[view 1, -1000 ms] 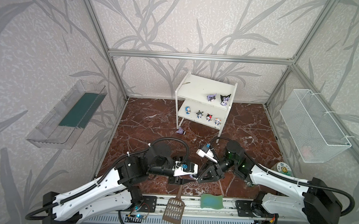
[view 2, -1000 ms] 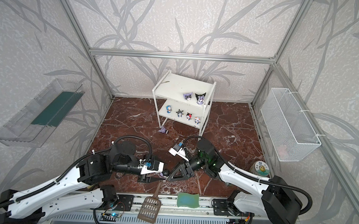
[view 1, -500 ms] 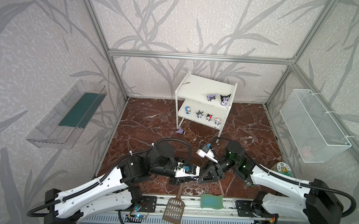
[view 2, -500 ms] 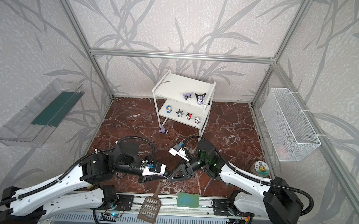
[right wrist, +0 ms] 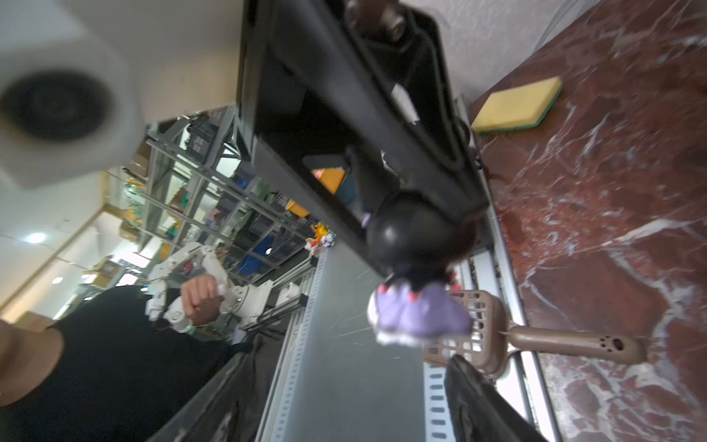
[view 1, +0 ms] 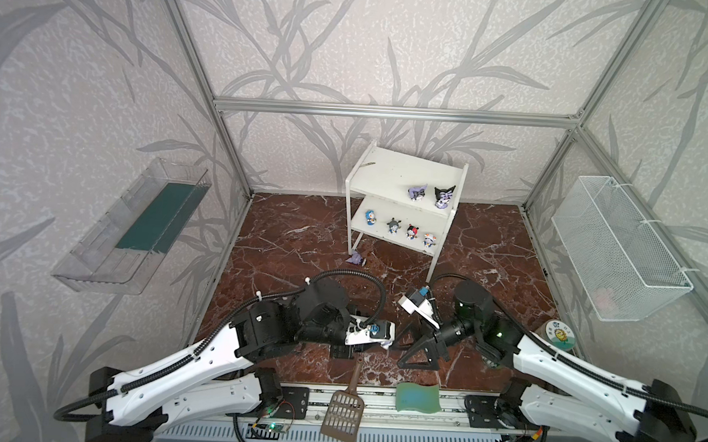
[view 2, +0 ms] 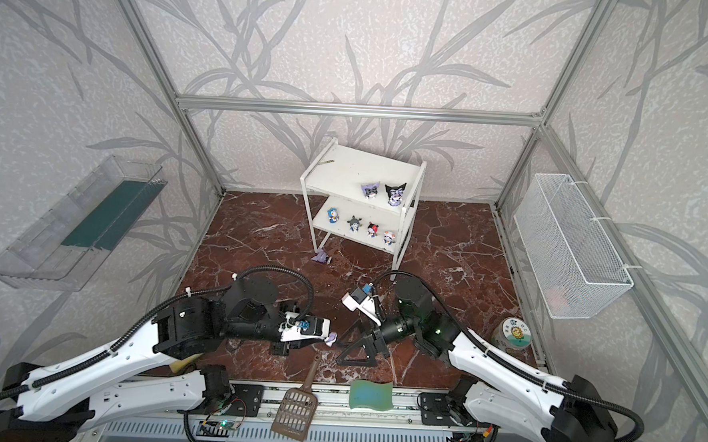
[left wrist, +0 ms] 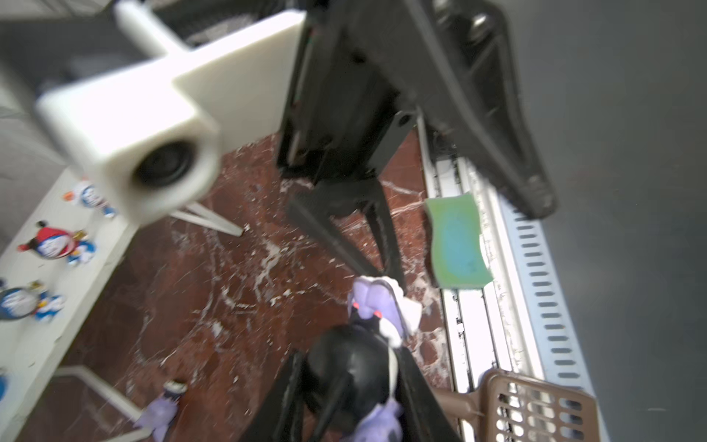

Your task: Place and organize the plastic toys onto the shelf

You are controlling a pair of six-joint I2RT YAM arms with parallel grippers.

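My left gripper is shut on a plastic toy with a black head and a purple skirt, held above the floor near the front rail. My right gripper faces it with its fingers spread wide on either side, apart from the toy. The white shelf stands at the back. Two purple toys stand on its top board and several small blue-white toys on the lower one. Another purple toy lies on the floor by the shelf's front left leg.
A brown slotted scoop and a green wavy sponge lie on the front rail below the grippers. A yellow sponge lies under the left arm. A round tin, a wire basket and a clear tray sit at the sides.
The left jaws closed on the purple and black toy, and then the right jaws opened and let go of it. Both arms stayed nearly in place.
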